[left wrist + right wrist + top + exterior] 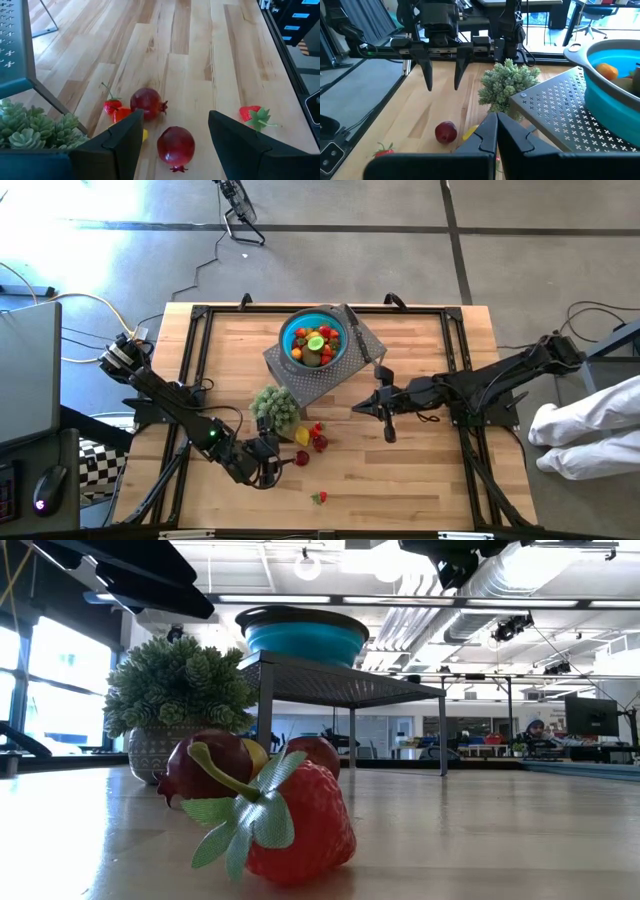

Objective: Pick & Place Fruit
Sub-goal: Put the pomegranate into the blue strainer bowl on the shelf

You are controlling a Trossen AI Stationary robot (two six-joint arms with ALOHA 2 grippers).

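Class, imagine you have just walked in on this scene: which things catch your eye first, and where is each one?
The bright blue bowl, heaped with fruit, sits on a perforated metal stand at the table's far middle. Nearer, loose red fruit lies beside a small potted plant; the left hand hangs open over one pomegranate. A lone strawberry lies by the near edge, filling the low view.

a blue bowl [296, 330] heaped with fruit [314, 345] sits on a grey perforated stand [340, 375] at the table's far middle, a black-handled knife [362, 340] lying beside it. a small potted plant [275, 407] stands just in front. loose red and yellow pieces [312, 437] lie near it, the left gripper [272, 467] well above them. the right gripper [368, 409] waits right of the stand.
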